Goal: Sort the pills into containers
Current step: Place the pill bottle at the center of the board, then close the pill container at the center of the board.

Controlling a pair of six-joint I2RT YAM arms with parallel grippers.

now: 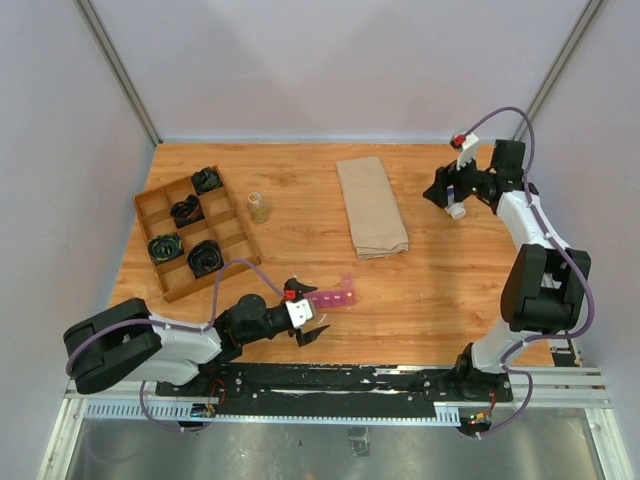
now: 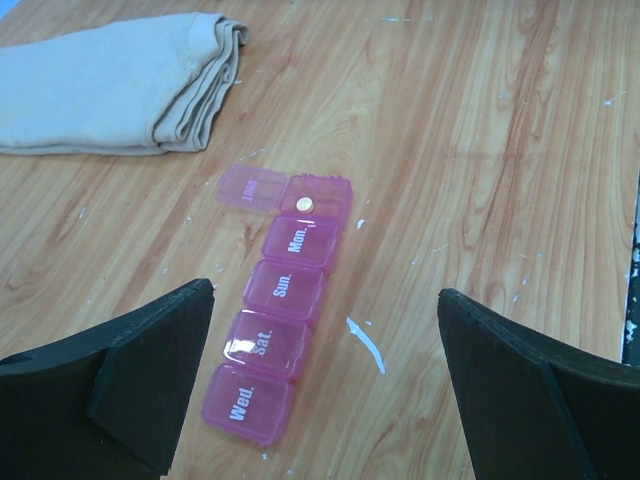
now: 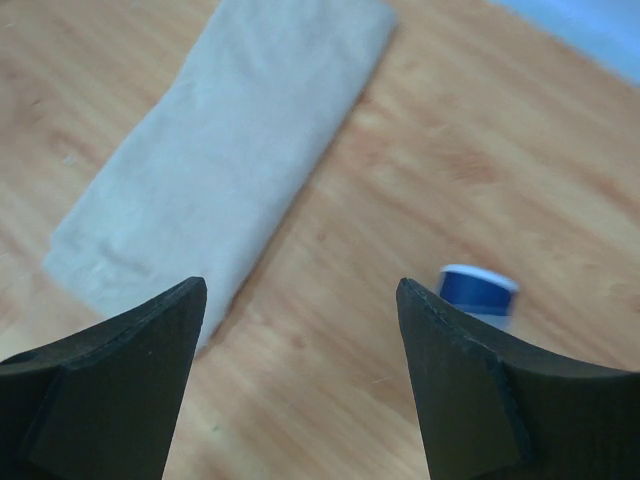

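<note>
**Desk:** Entry one, left claw?

**Operator:** I log the left claw (image 2: 325, 295) spread wide, with nothing gripped. The containers (image 2: 283, 300) form one pink strip flat on the table (image 2: 500, 150). The strip runs straight ahead from between the jaws and sits closer to the left jaw. The near lids, marked Wed., Sat., Sun. and Mon., are down. The far compartment is open with its lid flipped left, and one small tan pill (image 2: 303, 203) lies inside.

**Desk:** Entry two, right claw?

**Operator:** I log the right claw (image 3: 300, 285) also standing apart and holding nothing. The folded beige cloth (image 3: 220, 150) is ahead and left of it. A small blue-and-white item (image 3: 478, 292) is just beyond its right jaw, too blurred for me to identify.

**Desk:** Sundries?

**Operator:** A wooden divided tray (image 1: 150, 205) with black pieces is beyond the left claw on its left. A clear bottle (image 1: 259, 207) stands just right of that tray.
</note>
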